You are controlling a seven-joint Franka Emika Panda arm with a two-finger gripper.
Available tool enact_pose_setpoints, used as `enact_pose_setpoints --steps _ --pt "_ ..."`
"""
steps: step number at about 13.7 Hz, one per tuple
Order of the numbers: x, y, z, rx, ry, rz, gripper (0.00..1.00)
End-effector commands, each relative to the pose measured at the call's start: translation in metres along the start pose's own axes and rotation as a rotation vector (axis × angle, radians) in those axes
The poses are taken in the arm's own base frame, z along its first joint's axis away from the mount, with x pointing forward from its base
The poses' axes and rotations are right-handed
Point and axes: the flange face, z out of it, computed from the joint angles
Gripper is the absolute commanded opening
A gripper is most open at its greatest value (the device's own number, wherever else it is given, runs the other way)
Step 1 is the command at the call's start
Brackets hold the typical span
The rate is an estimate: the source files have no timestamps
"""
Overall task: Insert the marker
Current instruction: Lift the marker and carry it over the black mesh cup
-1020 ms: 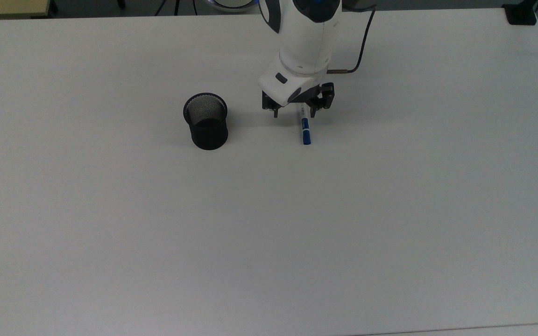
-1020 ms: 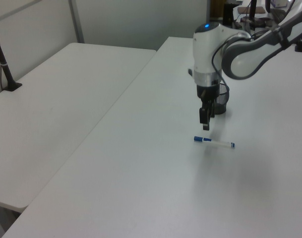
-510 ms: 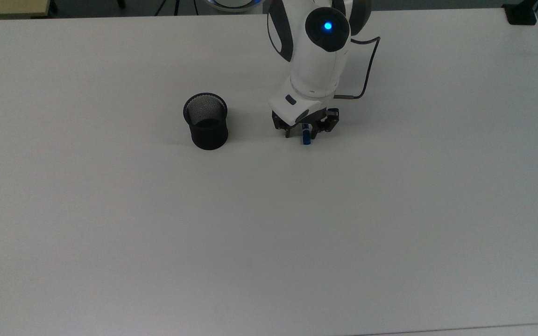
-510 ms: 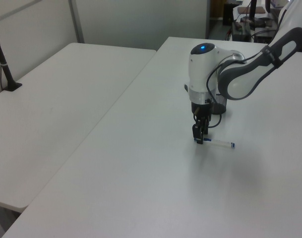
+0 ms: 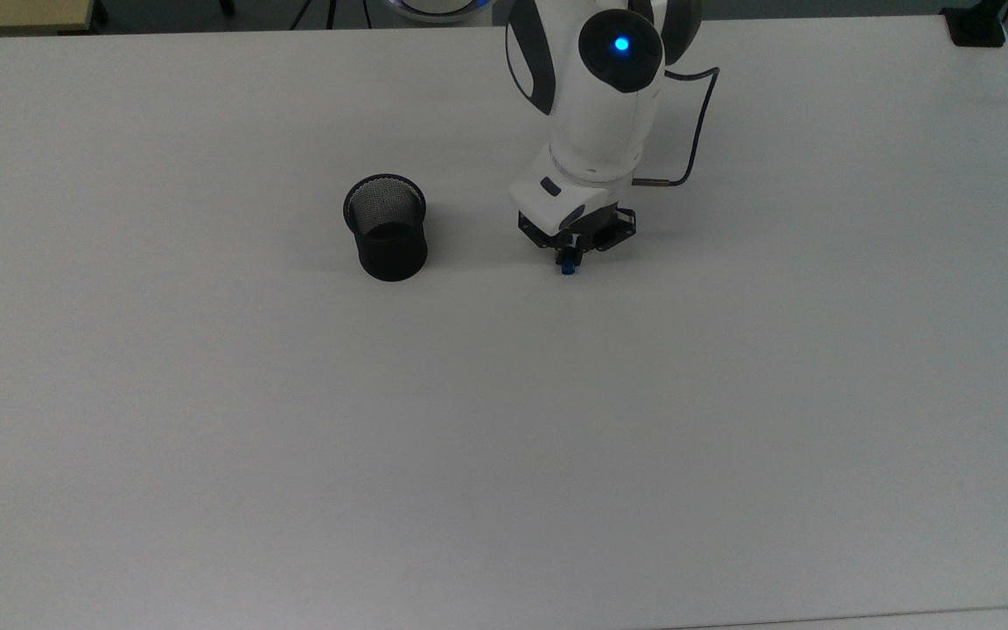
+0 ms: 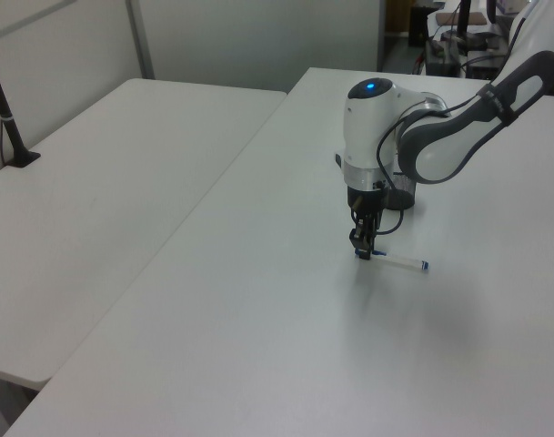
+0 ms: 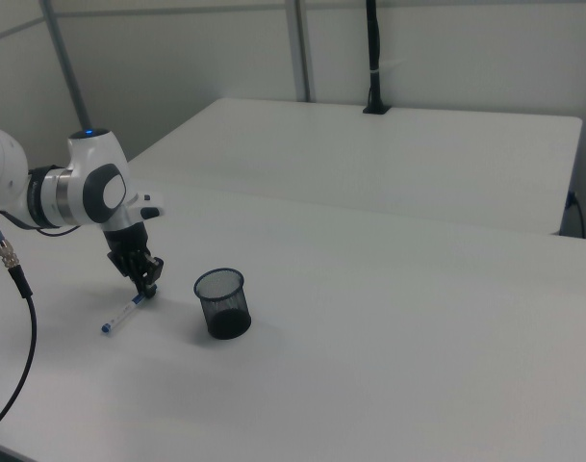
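The marker (image 6: pixel 399 263) lies flat on the white table (image 5: pixel 504 455), its white barrel and small blue end tip showing in the left view. In the top view the arm hides all of the marker (image 5: pixel 566 267) but the blue cap tip. My gripper (image 5: pixel 567 257) stands straight down over the cap end, its fingers shut on the marker at table level. The right view has the gripper (image 7: pixel 146 286) at the marker's (image 7: pixel 121 316) end nearest the black mesh cup (image 7: pixel 222 302). That cup (image 5: pixel 386 227) stands upright to the top view's left of the gripper, about a hand-width away.
A dark cable (image 5: pixel 688 131) loops from the arm's wrist on the top view's right. A second white table (image 6: pixel 104 200) adjoins on the left view's left, with a black clamp post (image 6: pixel 8 118) on it. Bare tabletop spreads around the cup and the marker.
The gripper came down over the marker's blue cap end, and its fingers went from wide open to shut on the cap. The marker and cup have not shifted.
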Motion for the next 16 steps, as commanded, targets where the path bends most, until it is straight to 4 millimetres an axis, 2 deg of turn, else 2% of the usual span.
enact_pose_setpoints --steps 1,2,4,6,8,9,10,12,14,16 --pt "0.023 0.017 -0.027 0.009 0.075 0.049 0.15" --pt "0.03 0.028 -0.042 0.015 0.102 0.068 0.15" --pt "0.042 0.065 -0.097 0.009 0.199 0.105 0.16" --pt "0.041 0.098 -0.139 -0.006 0.269 0.117 0.16" --pt "0.038 0.146 -0.175 -0.03 0.322 0.099 0.16" --pt "0.033 0.17 -0.186 -0.047 0.334 0.083 0.16" --pt "0.027 0.192 -0.191 -0.064 0.337 0.075 0.16" --pt "0.027 0.218 -0.186 -0.079 0.333 0.086 0.16" --pt "0.024 0.235 -0.173 -0.079 0.371 0.101 0.16" --pt "0.017 0.239 -0.156 -0.071 0.409 0.102 0.18"
